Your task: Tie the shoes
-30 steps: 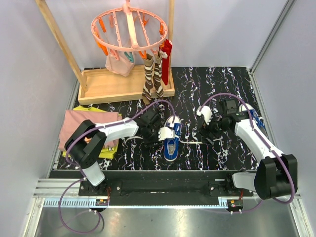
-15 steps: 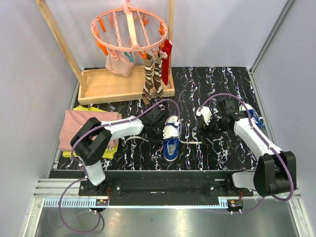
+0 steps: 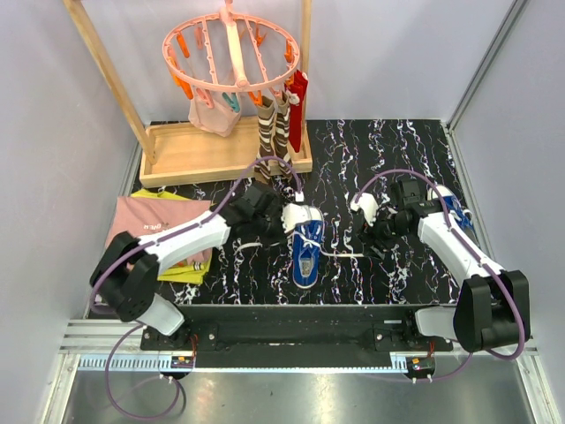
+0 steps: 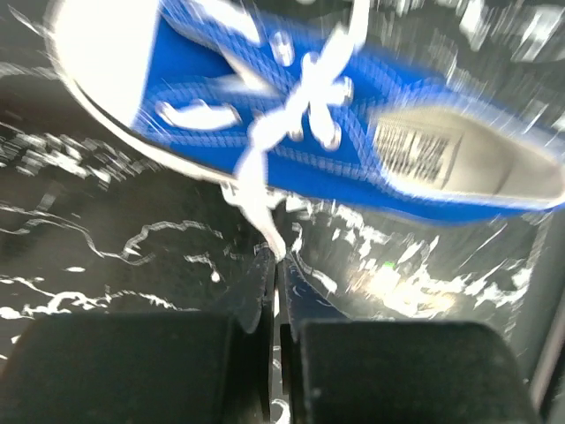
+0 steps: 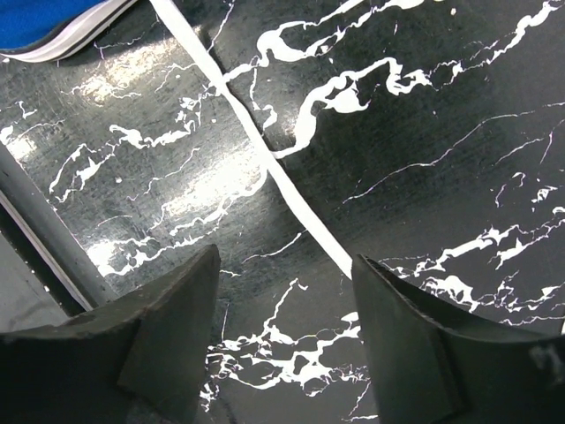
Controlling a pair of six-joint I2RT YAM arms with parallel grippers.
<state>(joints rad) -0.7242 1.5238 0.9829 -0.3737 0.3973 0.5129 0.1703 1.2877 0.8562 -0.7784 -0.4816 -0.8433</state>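
The left fingers are pressed together and pinch a white lace right at their tips. From the pinch the lace climbs to the eyelets of a blue shoe. The shoe lies crosswise just beyond the tips, with its white toe cap off to their left and its open heel end off to their right. That wrist view is blurred, so how the laces cross at the eyelets cannot be told.

From above, the shoe sits on the black marbled bench, between the two sets of fingers and much closer to the left ones.

The right fingers are spread and hold nothing, low over the bench. A second lace lies flat on the bench ahead of them. It slants across the gap from far left and goes out of sight behind the right-hand tip. Past the left-hand tip a blue edge with a white sole shows; which shoe it belongs to cannot be told.

A second shoe shows as a patch of blue behind the right arm, well back from the right fingers. Striped socks hang well beyond the left fingers.
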